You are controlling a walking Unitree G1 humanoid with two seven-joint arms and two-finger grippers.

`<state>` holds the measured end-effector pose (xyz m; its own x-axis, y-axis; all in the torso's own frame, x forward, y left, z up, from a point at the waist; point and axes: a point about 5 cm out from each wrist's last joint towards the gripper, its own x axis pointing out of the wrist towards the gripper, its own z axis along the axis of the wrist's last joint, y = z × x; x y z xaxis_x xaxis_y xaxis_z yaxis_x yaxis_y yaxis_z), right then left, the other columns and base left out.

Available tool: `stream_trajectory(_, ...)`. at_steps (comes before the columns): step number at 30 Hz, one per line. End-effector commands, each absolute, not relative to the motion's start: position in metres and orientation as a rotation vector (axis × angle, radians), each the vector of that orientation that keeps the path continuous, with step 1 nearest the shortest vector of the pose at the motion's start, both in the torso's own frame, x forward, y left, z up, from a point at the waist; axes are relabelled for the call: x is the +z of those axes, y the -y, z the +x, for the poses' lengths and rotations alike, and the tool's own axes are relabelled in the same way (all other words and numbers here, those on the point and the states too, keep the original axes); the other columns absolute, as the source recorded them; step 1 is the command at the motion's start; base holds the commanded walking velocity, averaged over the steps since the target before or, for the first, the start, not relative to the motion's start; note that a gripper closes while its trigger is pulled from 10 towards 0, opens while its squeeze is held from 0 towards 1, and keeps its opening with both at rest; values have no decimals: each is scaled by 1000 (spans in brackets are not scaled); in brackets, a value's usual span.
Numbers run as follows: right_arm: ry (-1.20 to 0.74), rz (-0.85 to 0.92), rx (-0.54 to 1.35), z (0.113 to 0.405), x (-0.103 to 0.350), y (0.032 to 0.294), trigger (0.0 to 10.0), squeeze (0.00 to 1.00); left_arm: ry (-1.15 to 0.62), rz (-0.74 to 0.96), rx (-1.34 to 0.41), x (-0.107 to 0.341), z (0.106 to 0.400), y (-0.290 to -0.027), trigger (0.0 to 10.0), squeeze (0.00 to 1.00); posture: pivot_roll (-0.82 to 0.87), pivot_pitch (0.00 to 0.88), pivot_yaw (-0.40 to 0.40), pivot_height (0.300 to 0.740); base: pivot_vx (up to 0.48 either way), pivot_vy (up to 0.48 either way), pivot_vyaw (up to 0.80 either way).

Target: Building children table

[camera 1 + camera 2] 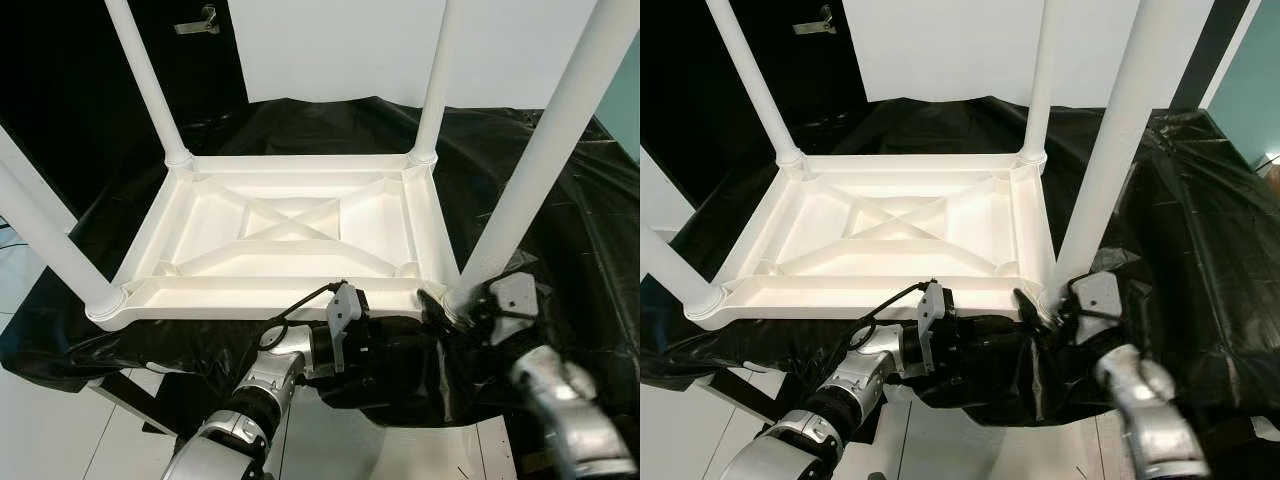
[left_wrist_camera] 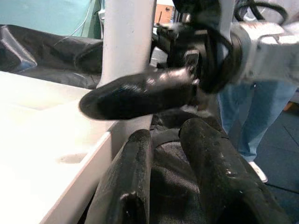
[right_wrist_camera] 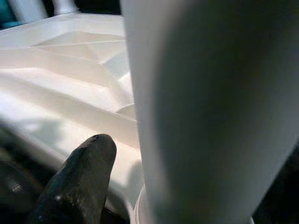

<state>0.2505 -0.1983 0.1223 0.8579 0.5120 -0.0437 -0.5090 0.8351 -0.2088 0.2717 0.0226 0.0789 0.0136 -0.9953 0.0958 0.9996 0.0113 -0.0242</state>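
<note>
Right gripper (image 1: 452,308) is at the base of the near right leg (image 1: 540,160). One black finger (image 3: 77,179) stands clear of the leg just above its socket. The leg stands between the fingers, with the grip open around it, probably to seat or turn it home.

Left gripper (image 1: 400,350) lies under the tabletop's near edge beside that same corner, on the black sheet (image 1: 560,200). Its two fingers (image 2: 135,186) are slightly parted and hold nothing, apparently bracing.

The children's table (image 1: 290,235) rests upside down on the sheet. All four legs point up. The far right leg (image 1: 437,80) and the two left legs look fitted.
</note>
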Motion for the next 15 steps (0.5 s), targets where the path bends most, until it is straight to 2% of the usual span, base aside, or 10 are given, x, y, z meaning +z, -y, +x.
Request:
stream_trajectory(1,-27,-221,632,250,123,201,10000,0,59,-80,-1593,80,270,-22,10000,0,-139,0,45,740,0,0,0)
stream_trajectory(5,-63,-248,688,248,120,204,10000,0,58,-78,-1592,79,270,-22,10000,0,-134,0,44,740,0,0,0)
stream_trajectory(6,-77,-258,715,247,118,205,4196,0,57,-77,-1590,79,270,-23,10000,0,-129,0,44,740,0,0,0)
stream_trajectory(7,-85,-264,730,246,117,205,4196,0,57,-76,-1589,79,271,-24,10000,0,-129,0,44,740,0,0,0)
stream_trajectory(8,-94,-260,753,246,117,207,0,0,56,-75,-1588,79,271,-25,10000,0,-127,0,42,740,0,0,0)
stream_trajectory(15,-110,-264,792,246,118,210,0,0,54,-73,-1585,78,271,-26,10000,0,-124,0,41,740,0,0,0)
